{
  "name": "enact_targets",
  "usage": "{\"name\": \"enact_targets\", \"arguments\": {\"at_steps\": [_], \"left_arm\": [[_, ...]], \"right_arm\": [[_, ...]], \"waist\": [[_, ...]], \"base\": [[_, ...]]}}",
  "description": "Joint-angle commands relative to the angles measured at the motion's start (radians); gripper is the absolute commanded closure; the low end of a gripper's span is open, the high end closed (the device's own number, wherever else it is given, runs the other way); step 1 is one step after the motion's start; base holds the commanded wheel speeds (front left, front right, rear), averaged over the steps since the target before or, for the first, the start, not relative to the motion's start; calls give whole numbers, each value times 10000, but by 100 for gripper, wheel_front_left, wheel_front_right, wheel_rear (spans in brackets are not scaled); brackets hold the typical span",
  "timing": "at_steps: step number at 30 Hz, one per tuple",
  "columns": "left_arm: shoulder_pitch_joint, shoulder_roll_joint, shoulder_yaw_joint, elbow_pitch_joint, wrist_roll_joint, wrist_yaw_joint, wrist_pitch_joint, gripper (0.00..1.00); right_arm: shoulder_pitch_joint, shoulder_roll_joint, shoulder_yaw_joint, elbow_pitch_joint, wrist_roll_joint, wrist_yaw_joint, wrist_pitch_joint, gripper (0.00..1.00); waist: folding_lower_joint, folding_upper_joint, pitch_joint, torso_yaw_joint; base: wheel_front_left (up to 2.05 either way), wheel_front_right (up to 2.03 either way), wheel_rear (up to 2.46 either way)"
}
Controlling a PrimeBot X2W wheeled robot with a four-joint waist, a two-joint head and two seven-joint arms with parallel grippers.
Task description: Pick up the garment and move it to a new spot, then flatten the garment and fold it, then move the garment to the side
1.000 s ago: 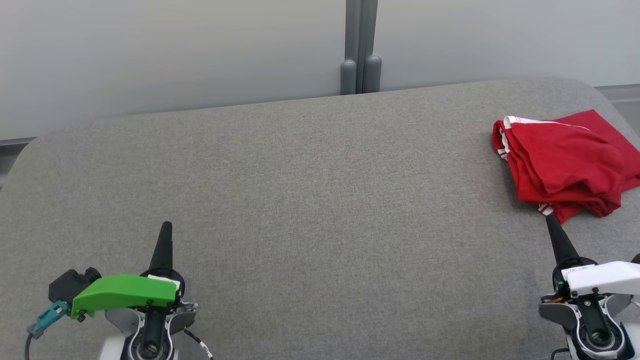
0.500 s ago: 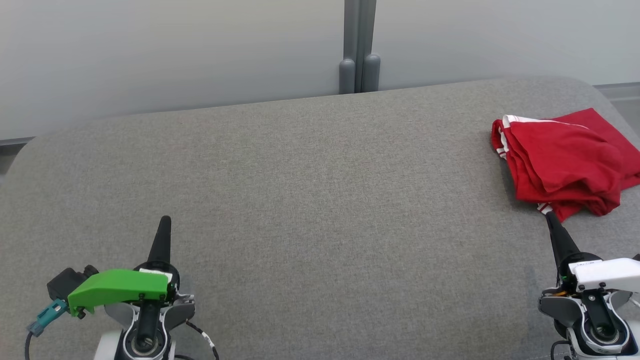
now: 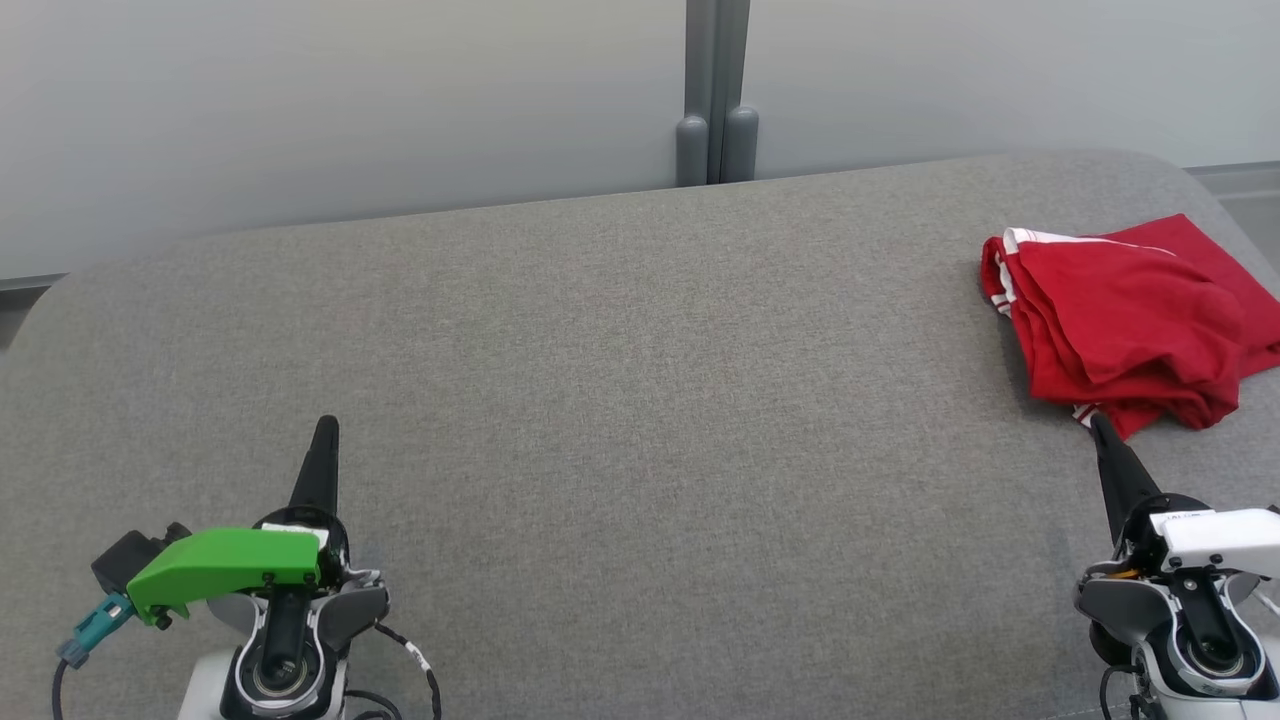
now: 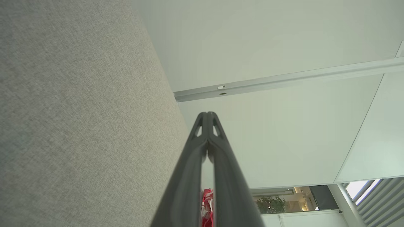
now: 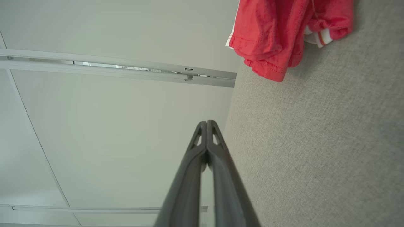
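The garment (image 3: 1130,325) is a red piece with white trim, lying in a folded, slightly uneven bundle at the far right of the grey fabric surface (image 3: 620,370). It also appears at the top of the right wrist view (image 5: 284,28), and a sliver of the garment (image 4: 207,208) peeks between the fingers in the left wrist view. My right gripper (image 3: 1098,424) is shut and empty, its tip just short of the garment's near edge. My left gripper (image 3: 325,428) is shut and empty at the lower left, far from the garment. Both wrist views show the fingers (image 5: 207,124) pressed together.
A pale wall runs behind the surface, with a grey vertical post (image 3: 715,95) at the top centre. The surface has rounded corners, and its right edge lies just past the garment. A wide stretch of bare fabric separates my two grippers.
Both grippers have slid slightly up the view, the right tip closing on the garment's near edge. The garment lies as it did. Both stay shut.
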Motion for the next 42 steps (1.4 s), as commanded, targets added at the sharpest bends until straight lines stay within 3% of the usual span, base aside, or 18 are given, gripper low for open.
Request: {"name": "enact_targets", "arguments": {"at_steps": [1, 22, 42], "left_arm": [[-204, -48, 58, 38, -189, -85, 51, 100], [-522, -194, 314, 325, -1396, -302, 327, 100], [-498, -188, 299, 313, -1357, -293, 322, 100]], "right_arm": [[-169, -9, -61, 26, 178, 5, 76, 100], [-461, 198, -413, 319, 1352, 4, 559, 100], [-450, 221, -451, 314, 1243, 4, 585, 100]], "waist": [[0, 0, 2, -2], [0, 0, 35, -45], [0, 0, 35, -45]], "base": [[0, 0, 0], [0, 0, 0], [0, 0, 0]]}}
